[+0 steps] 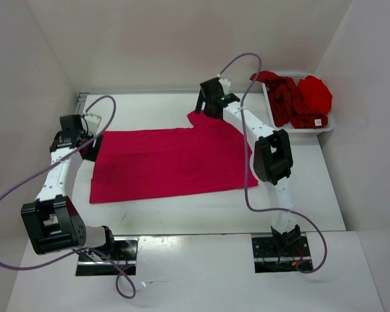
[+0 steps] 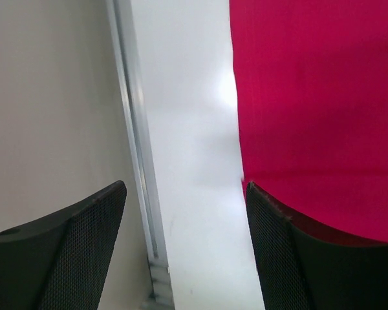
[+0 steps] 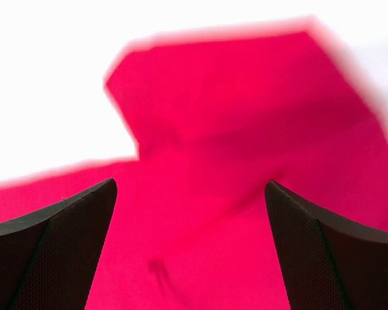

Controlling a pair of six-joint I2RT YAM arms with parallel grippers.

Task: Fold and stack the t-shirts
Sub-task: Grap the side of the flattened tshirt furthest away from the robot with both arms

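Nearest the lens sit the arm bases (image 1: 107,250), bolted at the near edge of the table (image 1: 182,214). Spread flat across the middle of that table lies the crimson shirt (image 1: 169,162), folded in half lengthwise, one sleeve pointing toward the far wall. At the far right corner stands the basket (image 1: 329,122), holding the maroon shirt (image 1: 287,101) and the red shirt (image 1: 315,94) bunched side by side, a white tag (image 1: 317,121) showing at the front. Your left gripper (image 2: 184,187) is at the crimson shirt's left edge, jaws wide apart and holding nothing: one finger over cloth, the other over bare table. Your right gripper (image 3: 189,184) hovers above the sleeve, jaws even wider and likewise empty. Folding appears already begun. Judged from here, you risk a skewed fold: if the left jaws close as they stand, they may nip only the hem or slip off it, while a pinch on the sleeve alone could drag the body askew and wrinkle it.
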